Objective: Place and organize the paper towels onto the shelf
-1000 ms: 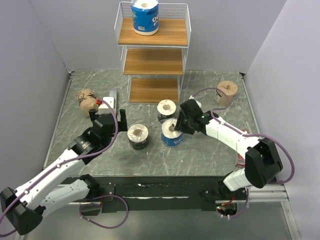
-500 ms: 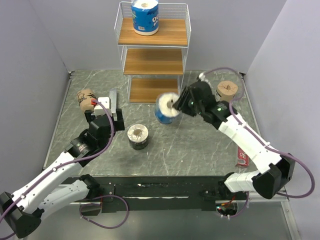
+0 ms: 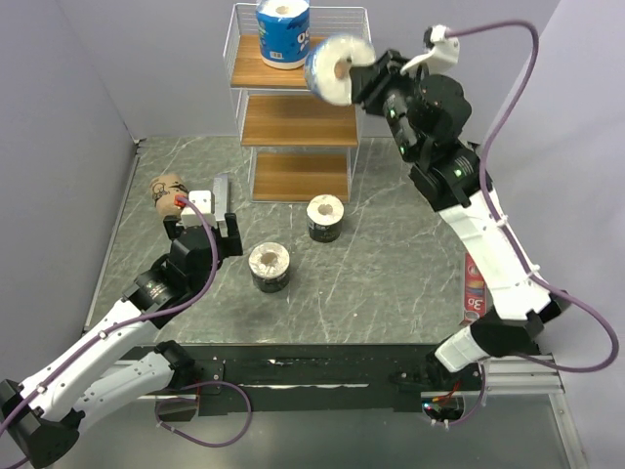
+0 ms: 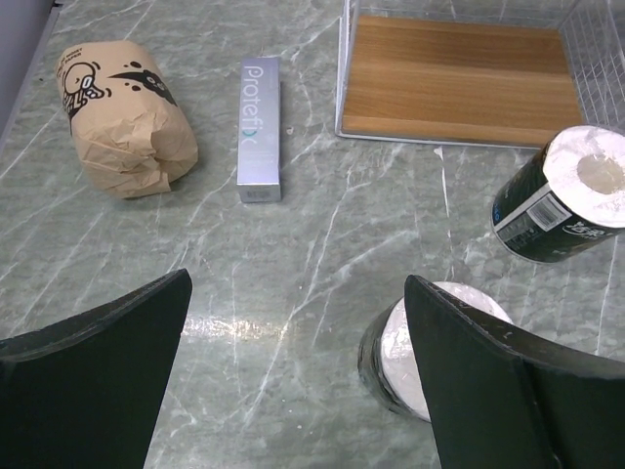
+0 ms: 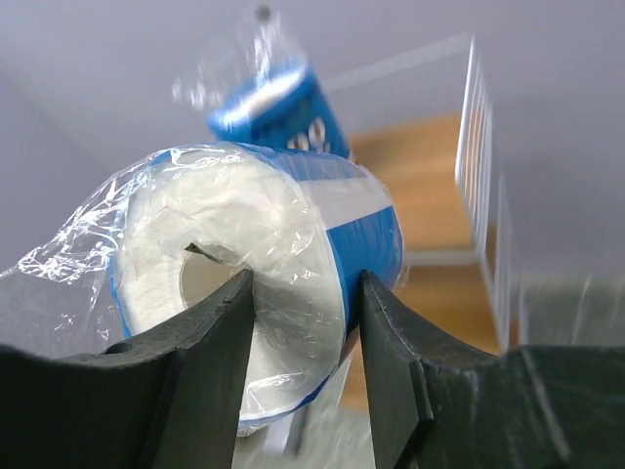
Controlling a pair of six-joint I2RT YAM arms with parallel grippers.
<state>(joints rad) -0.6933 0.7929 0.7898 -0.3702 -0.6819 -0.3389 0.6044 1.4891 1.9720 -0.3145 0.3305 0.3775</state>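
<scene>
- Two blue-and-white paper towel rolls show in the upper part of the overhead view. One (image 3: 283,32) stands upright on the top board of the shelf (image 3: 299,119), inside the wire rail.
- The other blue-and-white roll (image 3: 335,66) hangs in the air at the right edge of that top tier. It is tipped on its side, with its centre hole facing toward the camera. Whether it touches the rail cannot be told.
- The right gripper (image 3: 359,70) has this roll. In the wrist view its two dark fingers (image 5: 200,376) are closed partway, squeezing the wrapped side between them.
- The left gripper (image 3: 208,223) sits low at centre left, its fingers (image 4: 98,376) spread wide with nothing between them.
- One black-wrapped roll (image 3: 270,267) stands on the marble table (image 3: 391,283) just right of that gripper. A second black roll (image 3: 325,217) is near the foot of the shelf.
- A tan kraft roll (image 3: 168,192) lies on its side at far left, with a flat grey bar (image 3: 221,191) beside it.
- A small red packet (image 3: 475,293) lies at the right edge.
</scene>
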